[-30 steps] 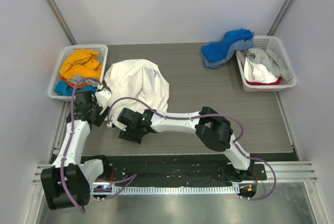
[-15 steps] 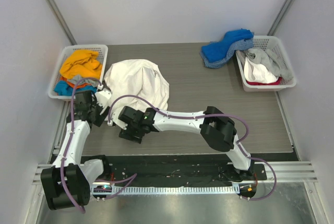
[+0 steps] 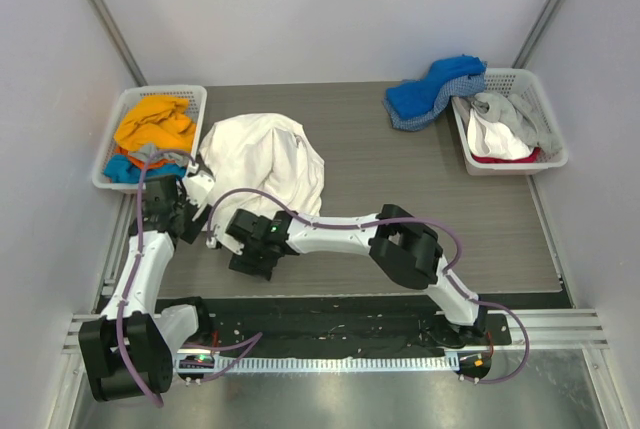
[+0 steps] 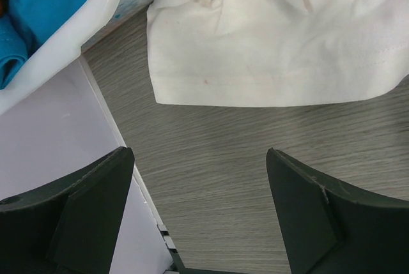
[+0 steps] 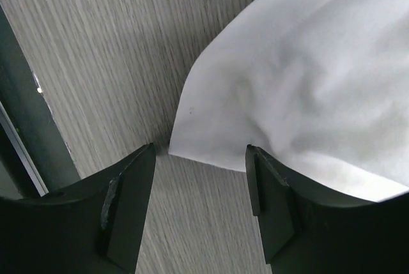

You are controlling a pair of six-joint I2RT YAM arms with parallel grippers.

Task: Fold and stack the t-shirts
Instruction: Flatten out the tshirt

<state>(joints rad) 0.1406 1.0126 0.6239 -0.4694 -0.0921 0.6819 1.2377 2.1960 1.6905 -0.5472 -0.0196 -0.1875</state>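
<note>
- The white slatted basket (image 3: 108, 144) is sitting just left of the white t-shirt (image 3: 265, 159), holding an orange shirt (image 3: 155, 121) and a blue shirt (image 3: 122, 169).
- The left gripper (image 4: 198, 159) is hovering at the white t-shirt's near-left corner. Its fingers are spread wide over bare table (image 3: 400, 189) and are gripping nothing.
- Only the left wrist view is showing that the hem is lying flat just ahead of those fingertips, apart from them. The top view is hiding this under the arm.
- The white t-shirt is lying crumpled in a mound on the table.
- The right gripper (image 5: 200, 152) is reaching in at the white t-shirt's near edge.
- Only the right wrist view is showing its fingers parted on either side of a cloth corner, not pinching it.
- Well right of the white t-shirt, a blue shirt (image 3: 435, 84) and a blue-checked shirt (image 3: 420, 114) are draping over the rim of a second basket (image 3: 548, 114). Grey and white shirts (image 3: 500, 129) are filling that basket.
- Against half a second ago, the right arm's elbow is sitting slightly closer to the white t-shirt. The left arm and every shirt are lying as they were.
</note>
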